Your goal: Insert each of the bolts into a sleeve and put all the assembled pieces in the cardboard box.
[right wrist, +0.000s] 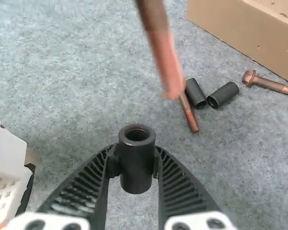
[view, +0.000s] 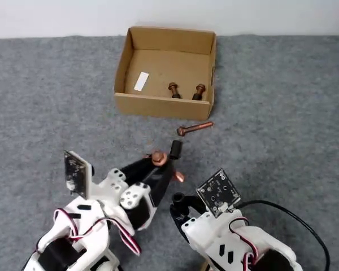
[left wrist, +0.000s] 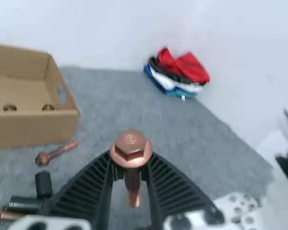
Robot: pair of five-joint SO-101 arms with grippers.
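The left pincer (left wrist: 130,167) is clamped on a bolt (left wrist: 130,146); the right pincer (right wrist: 136,155) is clamped on a sleeve (right wrist: 136,170), over the carpet (view: 282,113) near the cardboard box (view: 158,106); the bolt tip hangs apart from the sleeve mouth, not in line; if it arrives tilted, I think it may strike the rim and slip in the grip.

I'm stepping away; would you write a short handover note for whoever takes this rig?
Left gripper shut on a bolt, head up. Right gripper shut on a sleeve, bore up; not yet joined.
Box holds two assembled pieces.
On the carpet: a loose bolt by the box, two loose sleeves, another bolt beside them.
To do: join the held pair, box it, then the other two.
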